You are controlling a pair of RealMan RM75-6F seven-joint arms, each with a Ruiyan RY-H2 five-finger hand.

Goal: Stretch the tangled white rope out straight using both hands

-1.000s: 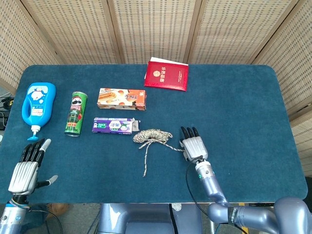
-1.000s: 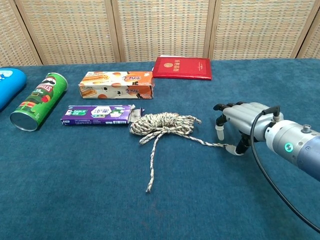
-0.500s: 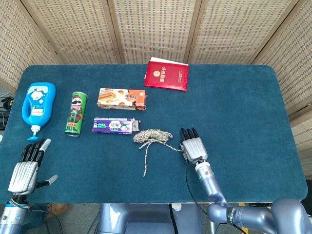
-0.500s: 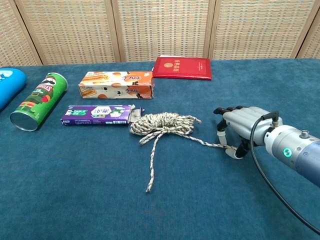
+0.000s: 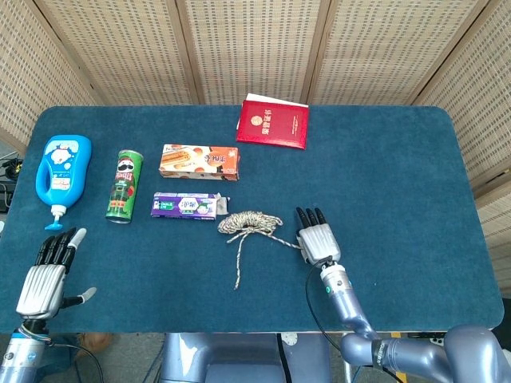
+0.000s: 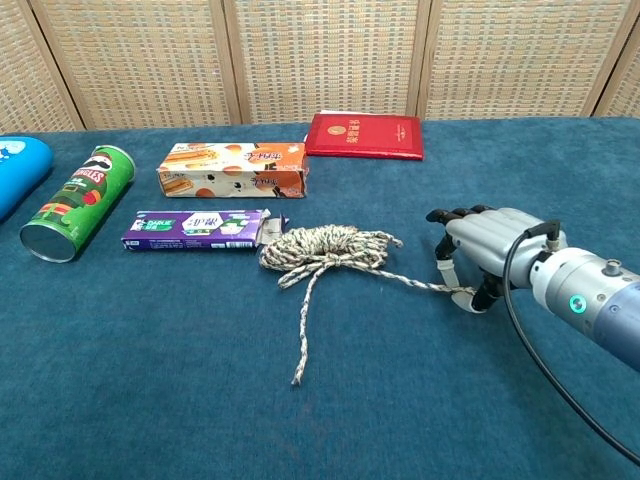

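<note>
White rope (image 6: 325,249) lies bundled near the centre of the blue surface (image 5: 399,175), just beside the purple box (image 6: 196,229). One strand runs to my right hand (image 6: 478,250), where the thumb and a curled finger pinch its end; another loose tail trails toward the front edge. My left hand (image 5: 44,275) hovers at the near left corner, fingers apart, holding nothing.
</note>
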